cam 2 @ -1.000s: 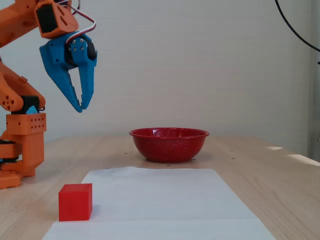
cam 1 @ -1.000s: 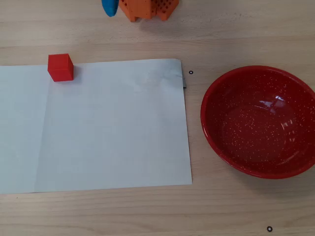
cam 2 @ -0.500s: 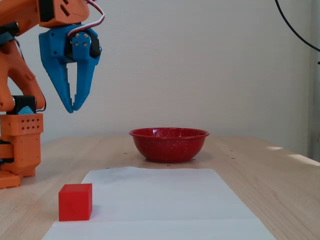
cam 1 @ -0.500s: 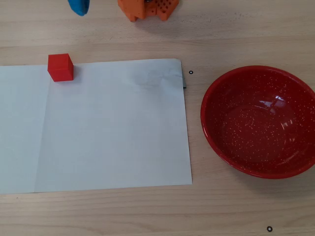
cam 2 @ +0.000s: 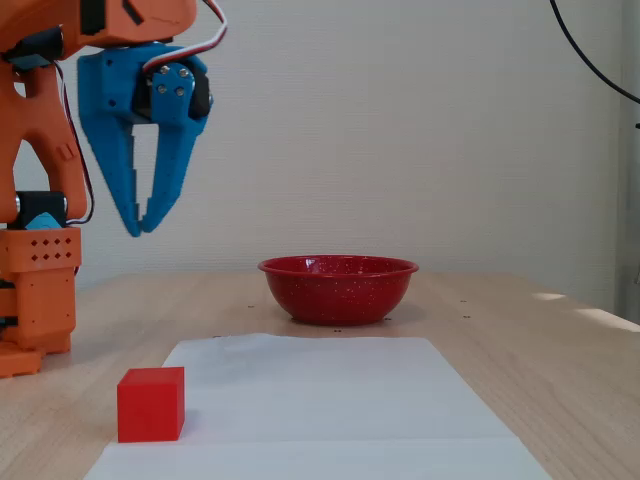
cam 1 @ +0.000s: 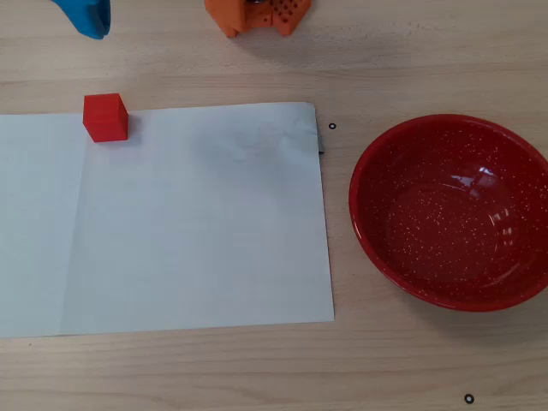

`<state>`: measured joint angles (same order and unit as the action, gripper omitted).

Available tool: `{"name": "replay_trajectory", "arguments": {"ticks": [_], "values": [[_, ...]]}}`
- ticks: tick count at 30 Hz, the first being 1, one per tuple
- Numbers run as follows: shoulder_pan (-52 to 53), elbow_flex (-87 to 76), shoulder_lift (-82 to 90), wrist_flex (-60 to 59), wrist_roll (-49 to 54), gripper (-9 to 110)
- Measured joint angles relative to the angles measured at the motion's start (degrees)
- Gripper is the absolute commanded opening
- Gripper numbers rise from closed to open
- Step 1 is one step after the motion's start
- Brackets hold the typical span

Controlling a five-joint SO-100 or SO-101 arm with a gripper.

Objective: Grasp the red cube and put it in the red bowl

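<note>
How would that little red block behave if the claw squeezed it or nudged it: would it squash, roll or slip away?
The red cube looks solid with crisp edges, so it probably stays stiff when squeezed. Its flat faces suggest it would slide, not roll. It sits on the sheet of white paper, so a push might drag the paper along. The matte surface should give the gripper fair hold.

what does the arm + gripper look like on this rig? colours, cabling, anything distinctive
Orange printed arm links and base; the base block has a grid of small holes. The gripper is bright blue, its two long jaws tapering to points, with a dark servo and silver screws at the hinge. Red, white and dark servo wires loop out above the gripper.
</note>
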<state>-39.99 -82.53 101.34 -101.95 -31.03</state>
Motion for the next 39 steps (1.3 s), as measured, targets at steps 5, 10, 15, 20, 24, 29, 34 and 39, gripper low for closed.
{"name": "replay_trajectory", "arguments": {"ticks": [5, 10, 15, 20, 24, 29, 34, 39], "values": [[-0.7, 2.6, -4.6, 0.0, -5.5, 0], [-3.0, 3.3, -7.5, 0.0, -10.6, 0], [-3.8, 5.0, -8.6, 0.0, -14.2, 6], [-4.0, 6.3, -11.7, 0.0, -15.9, 11], [-5.4, 6.3, -12.2, 0.0, -17.8, 16], [-6.5, 6.2, -12.2, 1.0, -19.6, 27], [-6.2, 4.4, -12.1, 3.1, -21.2, 37], [-6.3, 1.2, -12.9, 4.4, -21.6, 47]]}}
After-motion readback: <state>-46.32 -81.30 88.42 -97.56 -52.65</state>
